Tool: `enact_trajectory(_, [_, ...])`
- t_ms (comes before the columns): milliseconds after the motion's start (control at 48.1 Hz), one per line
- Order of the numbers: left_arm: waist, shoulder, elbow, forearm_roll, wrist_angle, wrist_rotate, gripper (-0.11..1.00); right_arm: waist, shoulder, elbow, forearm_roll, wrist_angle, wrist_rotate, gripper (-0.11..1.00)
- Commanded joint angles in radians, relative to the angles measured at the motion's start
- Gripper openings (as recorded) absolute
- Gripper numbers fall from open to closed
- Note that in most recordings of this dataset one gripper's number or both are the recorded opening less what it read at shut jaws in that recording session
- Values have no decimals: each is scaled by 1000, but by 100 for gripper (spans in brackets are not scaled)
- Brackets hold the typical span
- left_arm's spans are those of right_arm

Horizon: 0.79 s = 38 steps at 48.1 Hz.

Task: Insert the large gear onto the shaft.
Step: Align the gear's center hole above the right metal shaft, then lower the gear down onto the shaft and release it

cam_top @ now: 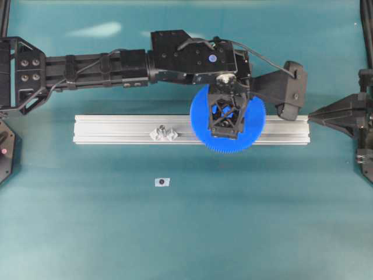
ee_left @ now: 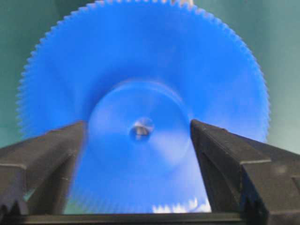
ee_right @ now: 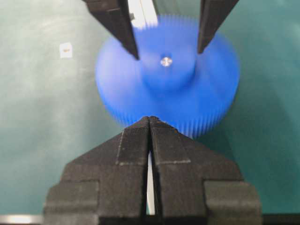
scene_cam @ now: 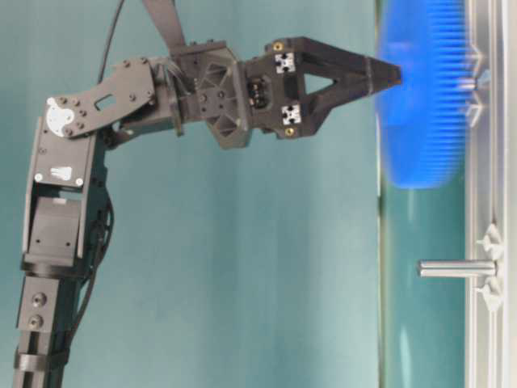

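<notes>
The large gear [cam_top: 254,127], a bright-blue toothed disc, lies over the right part of the aluminium rail [cam_top: 116,125]. The silvery tip of the shaft [ee_right: 166,61] shows in its hub hole. The gear looks motion-blurred in the left wrist view [ee_left: 140,61] and the table-level view [scene_cam: 424,105]. My left gripper [cam_top: 225,119] points down over it. Its fingers [ee_left: 211,154] stand open on either side of the raised hub, just off its edge. My right gripper [ee_right: 150,118] is shut on nothing and rests at the rail's right end [cam_top: 310,116], pointing at the gear.
A second look-alike pin [cam_top: 164,132] with clear mounts stands bare on the rail left of the gear [scene_cam: 456,268]. A small white tag [cam_top: 162,182] lies on the teal mat in front of the rail. The left arm stretches across the back.
</notes>
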State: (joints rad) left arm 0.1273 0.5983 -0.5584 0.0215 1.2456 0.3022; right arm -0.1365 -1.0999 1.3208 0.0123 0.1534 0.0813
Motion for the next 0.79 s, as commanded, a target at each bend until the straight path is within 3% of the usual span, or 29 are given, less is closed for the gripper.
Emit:
enact_trajectory(0, [0,-29,-35,2,3,-2,88,-3,6,-11,0,-5,9,3])
enact_trajectory(770, [-2,-31,-67,2,9,-14,88,-2,-2,-9,-2,9,8,3])
